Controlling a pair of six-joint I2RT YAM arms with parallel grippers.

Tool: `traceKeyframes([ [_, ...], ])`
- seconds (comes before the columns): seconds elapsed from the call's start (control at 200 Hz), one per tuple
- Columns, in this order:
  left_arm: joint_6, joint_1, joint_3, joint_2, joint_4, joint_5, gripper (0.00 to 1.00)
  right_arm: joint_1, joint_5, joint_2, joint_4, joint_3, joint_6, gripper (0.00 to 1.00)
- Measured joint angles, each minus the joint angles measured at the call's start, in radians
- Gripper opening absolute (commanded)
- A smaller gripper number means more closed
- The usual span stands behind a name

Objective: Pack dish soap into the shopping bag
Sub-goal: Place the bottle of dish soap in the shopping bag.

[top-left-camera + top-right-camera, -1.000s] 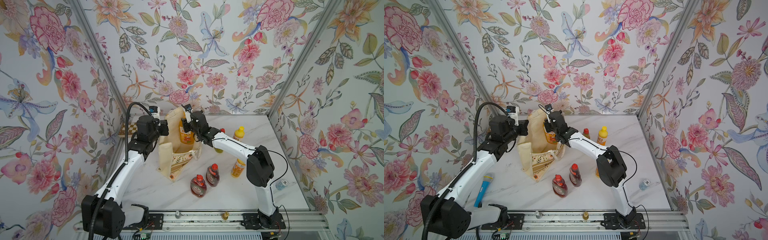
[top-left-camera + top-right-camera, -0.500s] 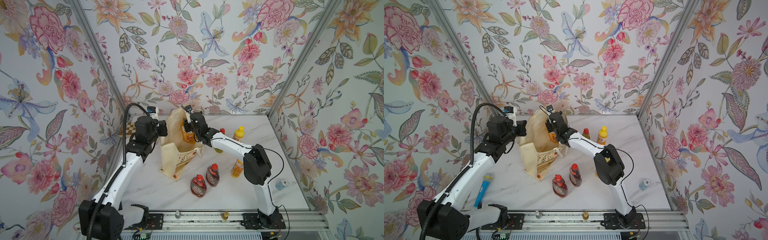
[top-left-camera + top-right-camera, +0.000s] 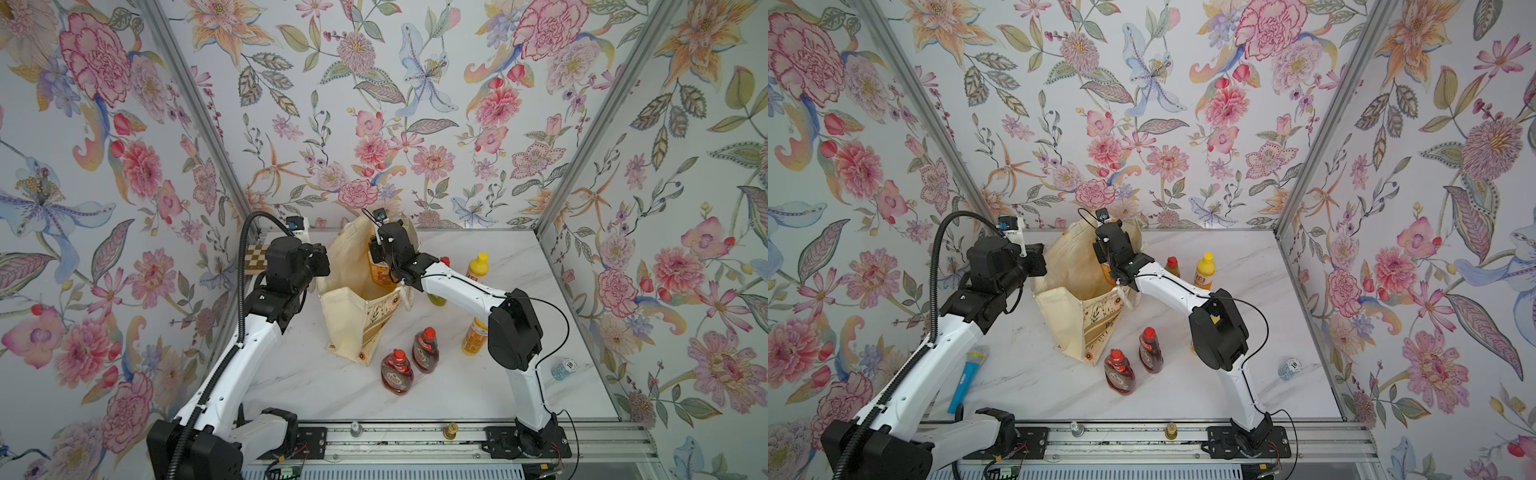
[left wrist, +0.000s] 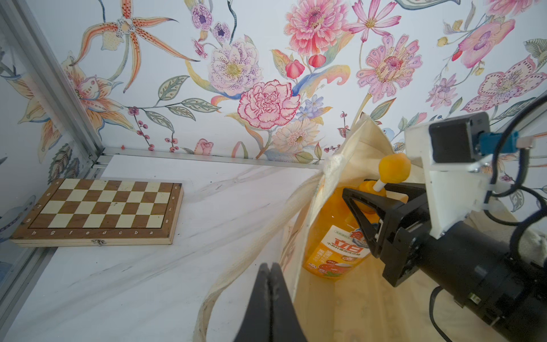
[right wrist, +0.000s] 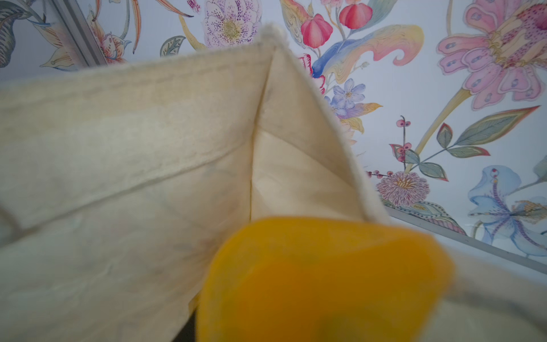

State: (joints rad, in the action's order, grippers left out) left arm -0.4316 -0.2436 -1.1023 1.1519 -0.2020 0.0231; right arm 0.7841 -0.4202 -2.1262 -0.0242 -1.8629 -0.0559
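Note:
The cream shopping bag (image 3: 353, 320) (image 3: 1059, 328) stands open at the table's back middle. Inside it hangs the tall orange pump bottle (image 3: 380, 274) (image 4: 334, 237), its blurred pump head (image 5: 325, 281) filling the right wrist view. My right gripper (image 3: 378, 255) (image 4: 371, 194) is shut on its neck, just under the pump head. My left gripper (image 3: 322, 268) (image 4: 269, 266) is shut at the bag's left rim, pinching the cloth. Two dark-red bottles (image 3: 397, 372) (image 3: 424, 351) stand in front of the bag. The right arm partly hides an olive-green bottle (image 3: 438, 297) and two yellow-capped orange bottles (image 3: 478, 266) (image 3: 473, 336).
A folded chessboard (image 4: 97, 211) (image 3: 255, 257) lies at the back left corner. A blue toy microphone (image 3: 967, 380) lies under the left arm. A small blue-and-white spool (image 3: 563, 368) sits near the right wall. Flowered walls close in on three sides.
The bag has straightened a little and its walls have shifted slightly. The right arm has swayed slightly with the pump bottle still inside the bag. Both grips are unchanged.

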Motion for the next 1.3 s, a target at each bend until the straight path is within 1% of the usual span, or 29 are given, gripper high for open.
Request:
traceKeyframes([
  [0.145, 0.0, 0.0, 0.0, -0.045, 0.016, -0.039, 0.0, -0.003, -0.085, 0.0, -0.042, -0.002, 0.014, 0.0],
  [0.25, -0.001, 0.0, 0.002, -0.05, 0.048, -0.026, 0.0, -0.016, -0.097, 0.0, -0.054, 0.0, 0.018, 0.0],
  [0.275, -0.002, 0.0, 0.003, -0.046, 0.055, -0.016, 0.11, -0.02, -0.095, 0.0, -0.053, 0.001, 0.017, 0.0],
  [0.315, -0.003, 0.0, 0.004, -0.036, 0.066, 0.004, 0.36, -0.024, -0.092, 0.0, -0.053, 0.005, 0.016, 0.0],
  [0.345, -0.003, 0.0, 0.004, -0.026, 0.071, 0.021, 0.52, -0.025, -0.092, 0.0, -0.052, 0.006, 0.014, 0.0],
  [0.35, -0.002, 0.0, 0.004, -0.024, 0.072, 0.023, 0.56, -0.025, -0.091, 0.0, -0.052, 0.007, 0.014, 0.0],
  [0.375, -0.002, 0.0, 0.004, -0.012, 0.074, 0.034, 0.63, -0.024, -0.087, 0.0, -0.052, 0.009, 0.013, 0.0],
  [0.43, 0.0, 0.0, 0.003, 0.017, 0.075, 0.055, 0.72, -0.023, -0.076, 0.0, -0.052, 0.013, 0.006, 0.0],
  [0.556, 0.027, 0.0, -0.048, 0.109, 0.047, 0.071, 0.88, -0.021, -0.054, 0.0, -0.052, 0.013, -0.002, 0.0],
  [0.611, 0.04, 0.0, -0.085, 0.152, 0.031, 0.07, 0.92, -0.021, -0.044, 0.0, -0.051, 0.013, -0.005, 0.0],
  [0.656, 0.058, 0.0, -0.117, 0.186, 0.019, 0.069, 0.99, -0.021, -0.036, 0.0, -0.051, 0.013, -0.009, 0.0],
  [0.686, 0.07, 0.0, -0.145, 0.21, 0.008, 0.067, 0.99, -0.021, -0.032, 0.0, -0.05, 0.013, -0.011, 0.0],
  [0.761, 0.102, 0.0, -0.217, 0.28, -0.016, 0.066, 0.99, -0.021, -0.025, 0.0, -0.05, 0.013, -0.016, 0.0],
  [0.836, 0.13, 0.0, -0.282, 0.345, -0.039, 0.068, 0.97, -0.021, -0.017, 0.0, -0.05, 0.013, -0.022, 0.0],
  [0.976, 0.165, 0.0, -0.333, 0.426, -0.069, 0.096, 0.86, -0.021, -0.003, 0.0, -0.05, 0.013, -0.039, 0.0],
  [1.096, 0.175, 0.0, -0.333, 0.459, -0.087, 0.125, 0.63, -0.021, 0.01, 0.0, -0.05, 0.013, -0.06, 0.0],
  [1.151, 0.187, 0.0, -0.333, 0.462, -0.089, 0.137, 0.47, -0.021, 0.014, 0.0, -0.05, 0.013, -0.07, 0.0],
  [1.301, 0.182, -0.008, -0.333, 0.463, -0.09, 0.158, 0.12, -0.018, 0.024, 0.0, -0.047, 0.012, -0.091, 0.0],
])
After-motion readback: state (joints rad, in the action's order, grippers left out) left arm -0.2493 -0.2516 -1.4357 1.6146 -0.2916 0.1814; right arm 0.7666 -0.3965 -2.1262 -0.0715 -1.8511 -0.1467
